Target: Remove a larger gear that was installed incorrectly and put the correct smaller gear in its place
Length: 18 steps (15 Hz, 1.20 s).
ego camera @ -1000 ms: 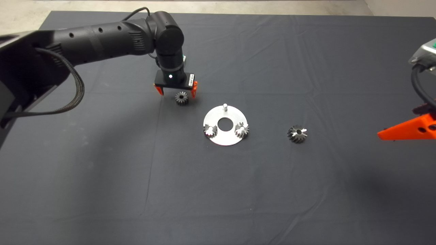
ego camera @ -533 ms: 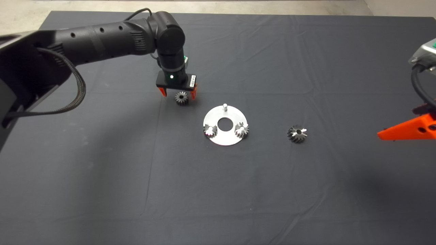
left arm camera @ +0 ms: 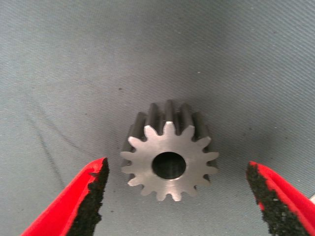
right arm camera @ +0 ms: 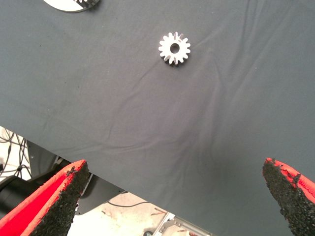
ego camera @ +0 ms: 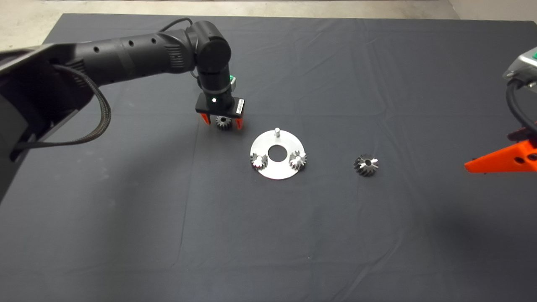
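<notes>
The smaller gear (ego camera: 223, 123) lies flat on the mat, behind and left of the round silver plate (ego camera: 277, 172). My left gripper (ego camera: 221, 121) is low over it, open, with one finger on each side. In the left wrist view the smaller gear (left arm camera: 169, 157) sits between the fingers (left arm camera: 91, 196), with a gap on both sides. The larger gear (ego camera: 366, 165) lies on the mat to the right of the plate and also shows in the right wrist view (right arm camera: 174, 48). My right gripper (ego camera: 503, 159) waits open at the right edge.
The plate carries two small gears on bright pins, one at its left (ego camera: 259, 161) and one at its right (ego camera: 298, 160), plus a bare pin (ego camera: 276, 131) at its far rim. The mat's edge and floor cables show in the right wrist view.
My left gripper has come down and slightly right, so its fingers now straddle the smaller gear. The gears, the plate and the right arm have not moved.
</notes>
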{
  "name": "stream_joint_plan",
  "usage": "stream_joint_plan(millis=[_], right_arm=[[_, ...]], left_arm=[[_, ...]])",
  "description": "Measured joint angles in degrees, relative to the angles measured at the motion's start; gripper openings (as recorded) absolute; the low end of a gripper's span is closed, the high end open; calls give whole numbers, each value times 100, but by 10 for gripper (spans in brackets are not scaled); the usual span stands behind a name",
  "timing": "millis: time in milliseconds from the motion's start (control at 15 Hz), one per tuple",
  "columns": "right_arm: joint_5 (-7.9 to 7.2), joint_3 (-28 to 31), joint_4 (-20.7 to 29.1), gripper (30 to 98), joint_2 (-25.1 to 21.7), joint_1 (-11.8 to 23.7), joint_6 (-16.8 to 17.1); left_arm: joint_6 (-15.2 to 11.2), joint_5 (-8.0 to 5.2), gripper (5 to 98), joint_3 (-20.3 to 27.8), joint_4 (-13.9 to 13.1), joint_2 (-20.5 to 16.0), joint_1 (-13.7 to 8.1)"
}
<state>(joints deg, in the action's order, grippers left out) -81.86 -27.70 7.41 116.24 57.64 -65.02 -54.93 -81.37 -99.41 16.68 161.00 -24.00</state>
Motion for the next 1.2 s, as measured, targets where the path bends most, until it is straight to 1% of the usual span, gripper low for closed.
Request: stream_joint_plan(millis=[133,267,667,733,800,933,1000,1067,1200], right_arm=[[2,0,0,933,0,0,0],[2,0,0,933,11,0,0],[2,107,7,933,11,0,0],[2,107,7,933,11,0,0],[2,107,7,933,13,0,0],[2,107,7,933,13,0,0],[2,107,7,933,13,0,-1],[2,107,7,933,13,0,0],[2,107,7,933,12,0,0]], left_arm=[[0,1,698,0,2,0,0],[0,43,698,-11,2,-2,0],[17,293,698,-26,2,-2,0],[17,323,685,-26,2,-2,0],[20,340,658,-44,2,-2,0],[20,340,658,-63,2,-2,0],[20,340,619,-72,2,-2,0],[20,338,600,-74,2,-2,0],[20,338,597,-74,2,-4,0]])
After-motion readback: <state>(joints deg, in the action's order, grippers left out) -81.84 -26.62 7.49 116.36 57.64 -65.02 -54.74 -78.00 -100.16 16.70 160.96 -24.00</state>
